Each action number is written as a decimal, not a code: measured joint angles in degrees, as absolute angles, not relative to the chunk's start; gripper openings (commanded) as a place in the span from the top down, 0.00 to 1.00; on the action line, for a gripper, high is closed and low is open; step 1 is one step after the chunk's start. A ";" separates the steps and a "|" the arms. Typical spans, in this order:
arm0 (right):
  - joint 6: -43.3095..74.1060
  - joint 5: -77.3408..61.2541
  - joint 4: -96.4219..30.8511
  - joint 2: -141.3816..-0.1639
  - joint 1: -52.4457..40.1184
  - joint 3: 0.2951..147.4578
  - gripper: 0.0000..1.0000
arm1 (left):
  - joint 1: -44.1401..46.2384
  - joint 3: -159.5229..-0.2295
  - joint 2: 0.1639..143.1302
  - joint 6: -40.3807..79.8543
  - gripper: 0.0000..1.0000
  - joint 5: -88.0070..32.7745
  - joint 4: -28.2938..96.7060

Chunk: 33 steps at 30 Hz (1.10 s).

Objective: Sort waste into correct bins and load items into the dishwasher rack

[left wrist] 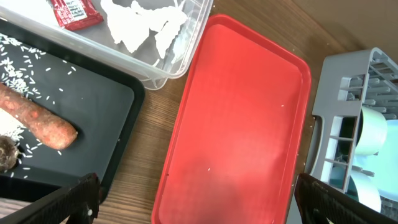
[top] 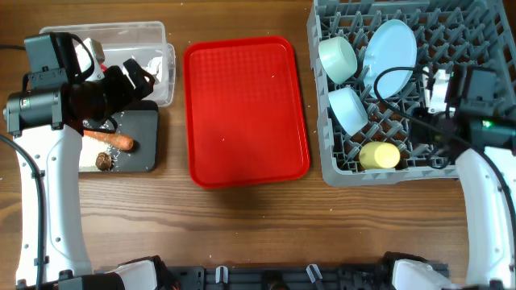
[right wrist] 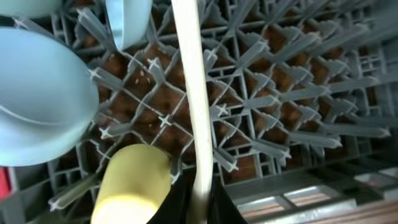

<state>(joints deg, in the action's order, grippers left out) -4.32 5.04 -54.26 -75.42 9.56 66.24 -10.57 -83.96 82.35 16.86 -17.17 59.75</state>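
Note:
My left gripper point(top: 133, 76) hangs open and empty over the clear tub point(top: 153, 36) and the black tray point(top: 147, 157); its fingers point(left wrist: 199, 205) are spread wide. The tub holds a red wrapper point(left wrist: 74, 12) and crumpled white paper point(left wrist: 143, 28). The black tray holds a carrot point(top: 113, 141), a brown lump point(top: 103, 161) and rice grains point(left wrist: 18, 68). My right gripper point(top: 439, 90) is over the grey dishwasher rack point(top: 339, 167), shut on the white spoon point(right wrist: 189, 93). The rack holds two bowls point(top: 339, 58) point(top: 348, 109), the blue plate point(top: 389, 47) and the yellow cup point(top: 379, 155).
A flat red serving tray point(top: 246, 109) lies between the bins and the rack, with a few stray grains on it. In the right wrist view the yellow cup point(right wrist: 130, 183) lies just left of the spoon, among upright pegs.

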 measured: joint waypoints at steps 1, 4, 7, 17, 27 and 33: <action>-4.78 4.95 -54.28 -76.73 9.58 66.24 0.93 | -10.57 -83.96 82.35 16.86 0.00 -17.17 59.72; -6.35 4.93 -55.24 -83.18 9.58 66.13 0.90 | -10.57 -83.96 82.35 16.86 0.00 -17.15 59.72; -5.91 4.95 -55.59 -87.59 9.58 66.08 0.13 | -10.57 -83.96 82.35 16.86 0.00 -17.17 59.72; -2.61 4.10 -62.78 -78.08 9.61 71.99 0.00 | -10.57 -83.96 82.35 16.86 0.00 -17.17 59.75; -2.17 -15.53 -68.53 -48.86 9.65 80.90 0.00 | -10.57 -83.96 82.35 16.86 0.00 -17.17 59.75; -4.23 -14.55 -70.00 -46.44 9.65 80.88 0.00 | -10.57 -83.96 82.35 16.86 0.00 -17.17 59.75</action>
